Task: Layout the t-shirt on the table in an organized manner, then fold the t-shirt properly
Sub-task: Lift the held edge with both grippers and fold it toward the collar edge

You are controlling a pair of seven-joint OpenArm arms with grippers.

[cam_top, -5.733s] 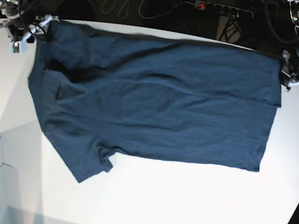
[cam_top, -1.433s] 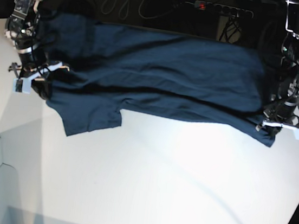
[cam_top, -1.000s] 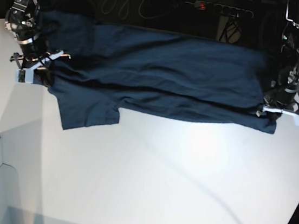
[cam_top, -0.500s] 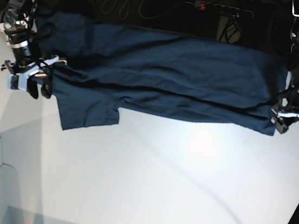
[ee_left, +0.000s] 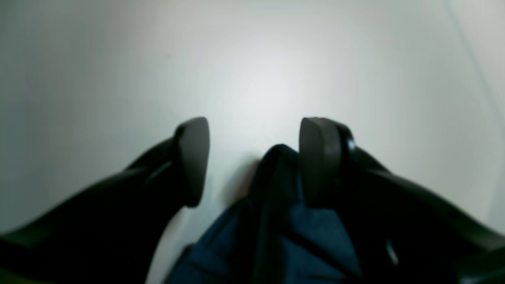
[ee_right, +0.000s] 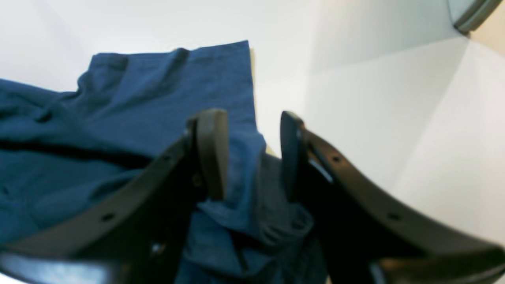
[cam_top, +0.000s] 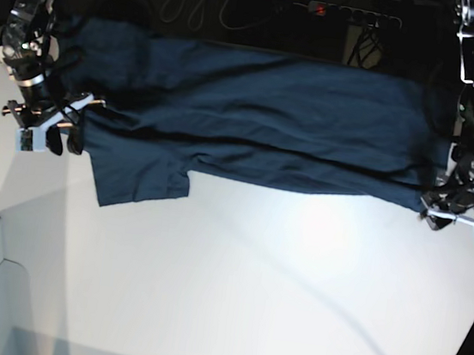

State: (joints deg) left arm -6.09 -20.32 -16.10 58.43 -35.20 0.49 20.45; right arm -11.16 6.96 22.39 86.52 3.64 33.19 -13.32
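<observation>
Right gripper jaws apart, t-shirt fold bunched btwn them, white table beyond.

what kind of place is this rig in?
Probably a lab or workshop bench: a bare white table, a power strip with loose cables behind it, and a t-shirt laid out.

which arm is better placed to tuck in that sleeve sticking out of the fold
Right, most likely. The right gripper hangs open at the shirt's end where the sleeve juts toward the front of the table. The left gripper, also open, sits at the far end of the t-shirt.
</observation>
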